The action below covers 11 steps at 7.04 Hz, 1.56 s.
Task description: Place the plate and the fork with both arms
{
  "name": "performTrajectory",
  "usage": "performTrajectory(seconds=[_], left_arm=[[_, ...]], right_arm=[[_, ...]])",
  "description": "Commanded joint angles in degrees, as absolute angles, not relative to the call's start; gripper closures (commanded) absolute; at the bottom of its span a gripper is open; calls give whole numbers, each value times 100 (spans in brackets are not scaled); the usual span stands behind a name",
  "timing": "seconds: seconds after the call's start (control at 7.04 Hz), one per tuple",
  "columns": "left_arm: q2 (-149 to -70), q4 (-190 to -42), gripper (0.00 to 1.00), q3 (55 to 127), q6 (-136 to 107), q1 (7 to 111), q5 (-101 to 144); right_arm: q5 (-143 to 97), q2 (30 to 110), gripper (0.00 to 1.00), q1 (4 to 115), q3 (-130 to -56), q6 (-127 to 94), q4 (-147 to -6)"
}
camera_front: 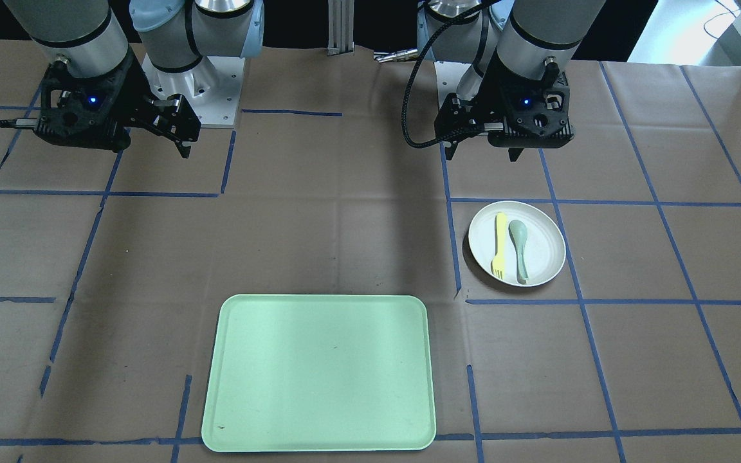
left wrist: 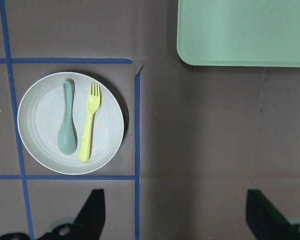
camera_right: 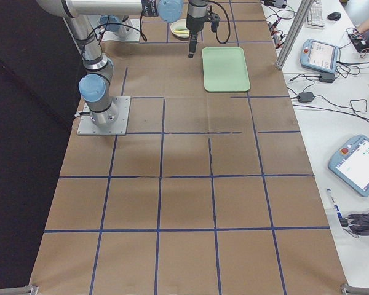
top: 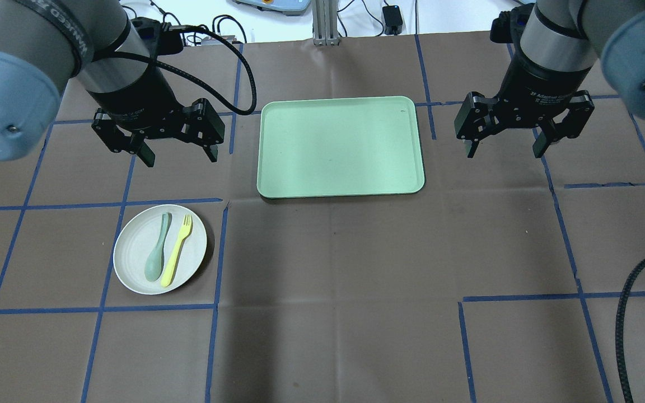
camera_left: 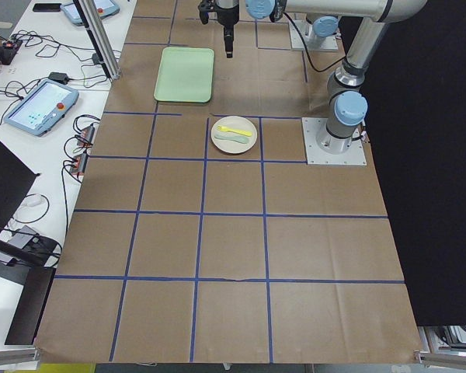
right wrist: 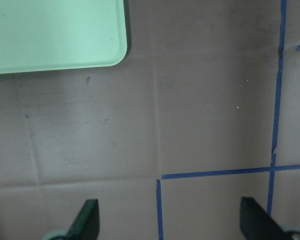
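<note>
The off-white plate [top: 135,263] lies on the table at the left of the overhead view, and also shows in the front view [camera_front: 547,247] and left wrist view [left wrist: 37,125]. On it lie the pale-yellow fork [top: 177,249] [camera_front: 500,245] [left wrist: 89,122] and a grey-green spoon [top: 157,255] side by side. My left gripper [top: 180,155] [camera_front: 483,153] hangs open and empty above the table, beyond the plate. My right gripper [top: 506,148] [camera_front: 184,138] hangs open and empty to the right of the tray.
A rectangular light-green tray [top: 340,146] [camera_front: 320,373] lies in the middle far part of the table, between the two grippers. Blue tape lines cross the brown table cover. A black cable [top: 633,313] runs at the right edge.
</note>
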State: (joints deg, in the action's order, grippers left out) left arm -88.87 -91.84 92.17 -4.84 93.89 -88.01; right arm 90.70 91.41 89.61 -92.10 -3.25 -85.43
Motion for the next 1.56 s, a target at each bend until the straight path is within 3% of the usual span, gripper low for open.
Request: performTrajectory(seconds=[0.0, 1.42], left_arm=[[-8886, -9185, 0, 9229, -483, 9396, -8807], [-8851, -9079, 0, 9702, 167, 9255, -8815]], right_arm=[[9070, 9141, 0, 8965, -9211, -325, -8543], [9070, 9141, 0, 8965, -9211, -325, -8543]])
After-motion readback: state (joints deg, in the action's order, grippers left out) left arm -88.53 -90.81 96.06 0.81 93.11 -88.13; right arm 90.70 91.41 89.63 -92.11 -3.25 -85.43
